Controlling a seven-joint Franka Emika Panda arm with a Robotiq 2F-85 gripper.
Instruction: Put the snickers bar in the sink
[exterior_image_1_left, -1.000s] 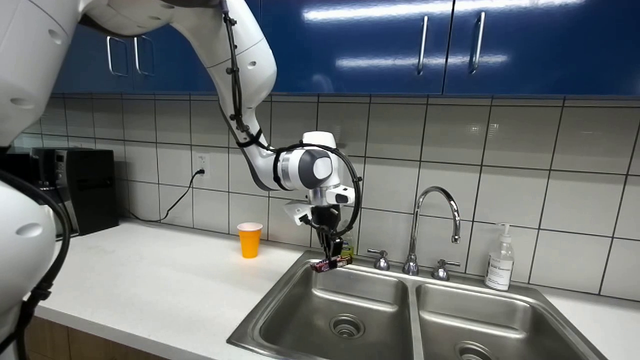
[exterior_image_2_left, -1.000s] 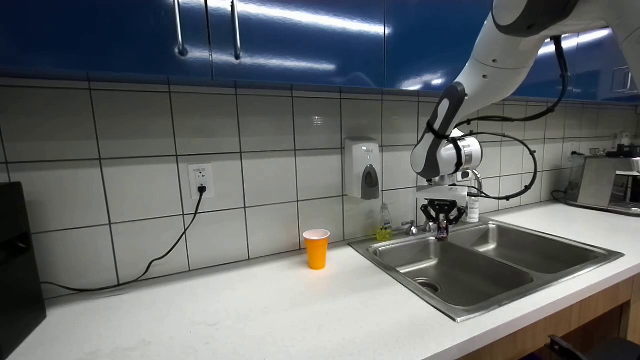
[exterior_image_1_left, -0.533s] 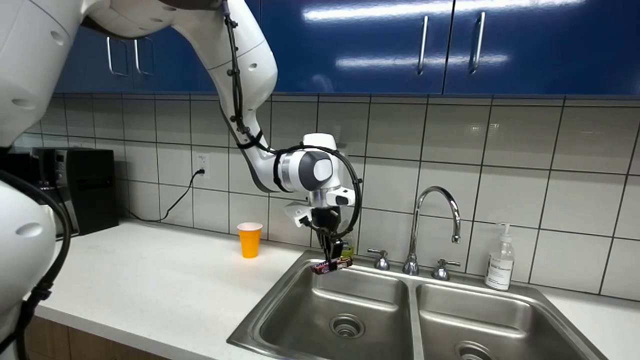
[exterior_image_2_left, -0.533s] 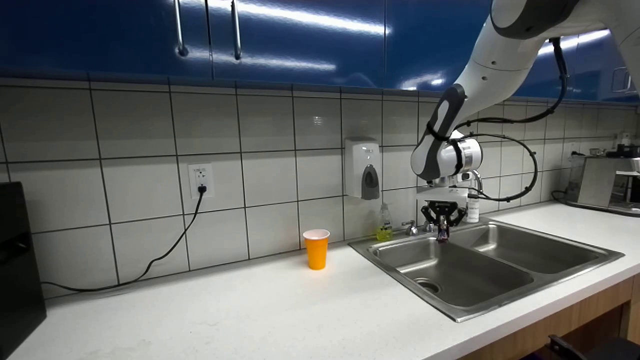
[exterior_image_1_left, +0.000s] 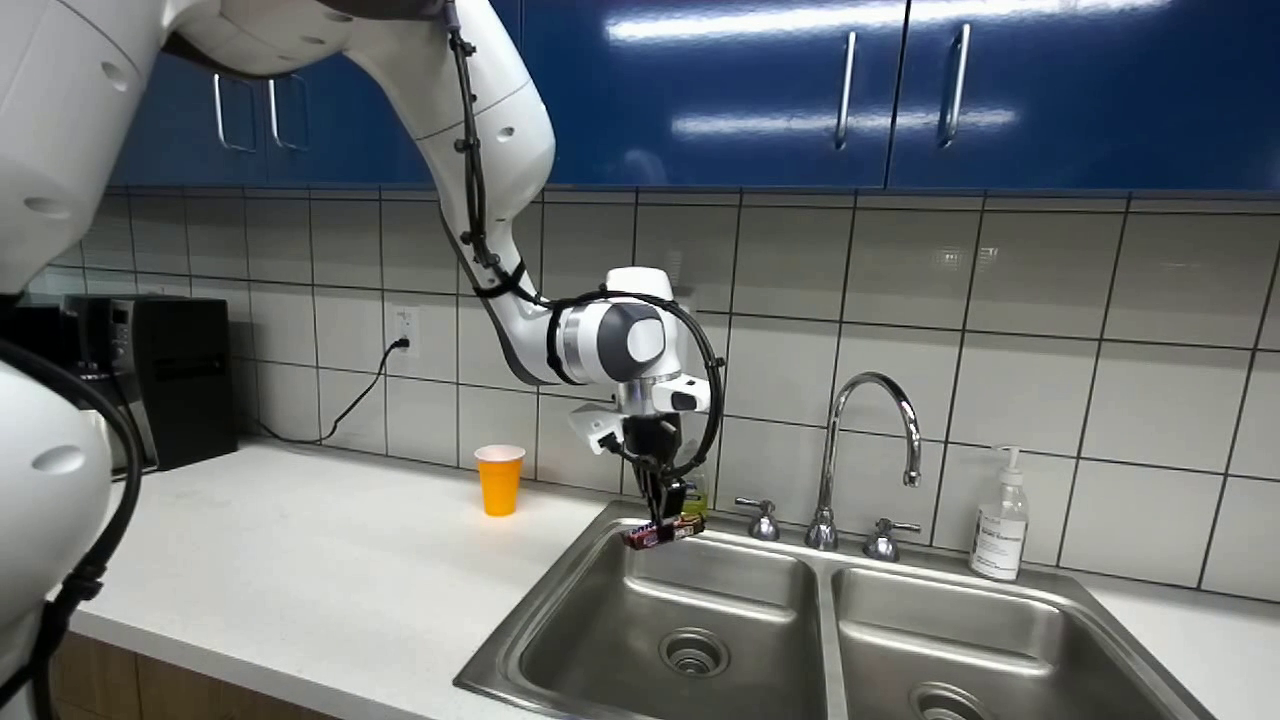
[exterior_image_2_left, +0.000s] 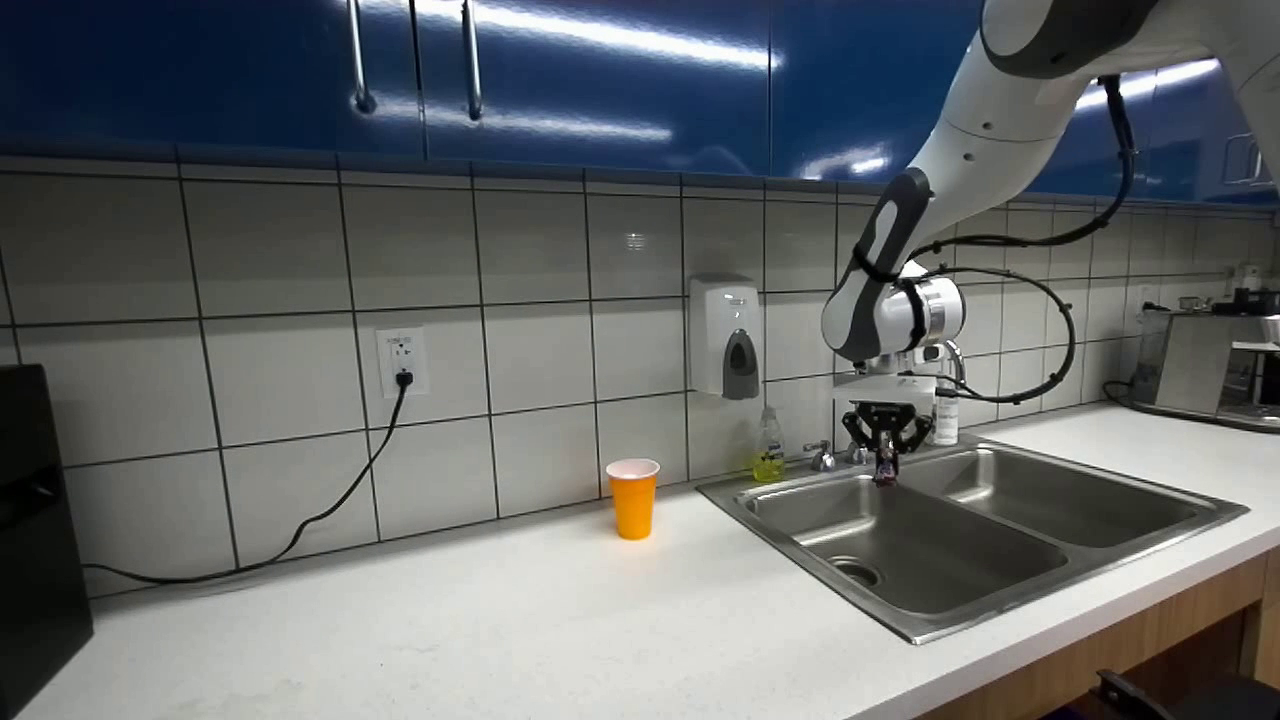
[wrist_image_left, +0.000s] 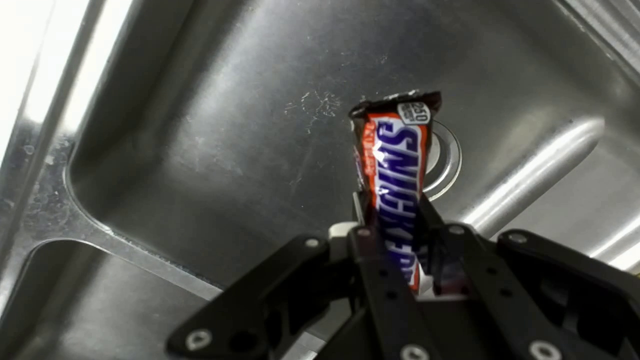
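Across the top of both exterior views you have the glossy blue wall cabinets (exterior_image_1_left: 720, 90), with the white countertop (exterior_image_1_left: 320, 570) below. Your Franka Panda arm (exterior_image_1_left: 490, 130) extends over that counter to the double-basin stainless steel sink (exterior_image_1_left: 543, 600), where the curved chrome faucet (exterior_image_1_left: 829, 470) rises from the back rim. Your Robotiq gripper (wrist_image_left: 392, 210) points down over the sink. A white soap dispenser (exterior_image_2_left: 722, 335) hangs on the tiled wall (exterior_image_2_left: 540, 350) in an exterior view, and a clear pump bottle (exterior_image_1_left: 1000, 530) stands at the sink's back edge. The orange cup (exterior_image_1_left: 499, 485) stands upright on the countertop, near the sink. Smallest is the Snickers bar (wrist_image_left: 397, 160): your jaws are clamped on its sides, holding it in the air above the basin (exterior_image_1_left: 590, 650) nearer the cup. In the wrist view its printed face is turned to you, one end sticking out beyond the gripper and hiding part of the round drain (wrist_image_left: 453, 162).
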